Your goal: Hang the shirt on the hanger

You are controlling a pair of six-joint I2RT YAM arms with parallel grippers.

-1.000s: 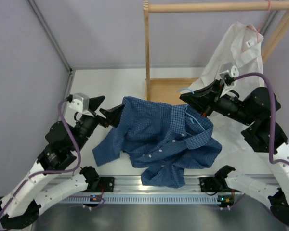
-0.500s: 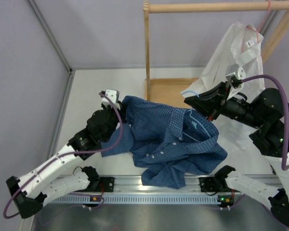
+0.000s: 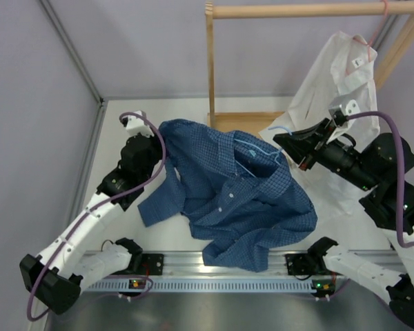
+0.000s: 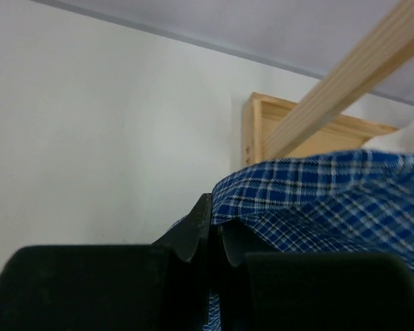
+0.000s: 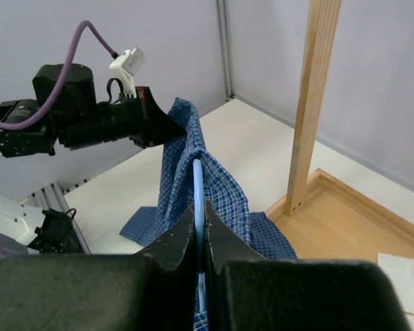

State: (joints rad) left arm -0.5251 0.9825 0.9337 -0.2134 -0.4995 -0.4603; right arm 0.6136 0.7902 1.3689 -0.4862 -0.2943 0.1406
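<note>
The dark blue checked shirt (image 3: 228, 200) is draped from mid-air down onto the table, with a sleeve trailing to the front left. My left gripper (image 3: 163, 135) is shut on the shirt's raised back-left edge; the left wrist view shows its fingers (image 4: 201, 219) pinching checked cloth (image 4: 317, 193). My right gripper (image 3: 281, 143) is shut on the thin light blue hanger (image 3: 257, 149). In the right wrist view the hanger's hook (image 5: 198, 183) runs from between the jaws up to a bare end in front of the shirt (image 5: 228, 189). The left gripper (image 5: 167, 124) holds the cloth just beyond it.
A wooden rack stands at the back, with an upright post (image 3: 210, 69), a top bar (image 3: 297, 9) and a flat base (image 3: 245, 127). A white shirt (image 3: 334, 76) hangs from it on a pink hanger (image 3: 372, 38), right behind my right arm. A metal rail (image 3: 221, 283) runs along the near edge.
My left gripper swung in from the left, shut on the shirt's left edge and drew it to the left. The right gripper drifted right with the hanger, and the shirt stretched out between them.
</note>
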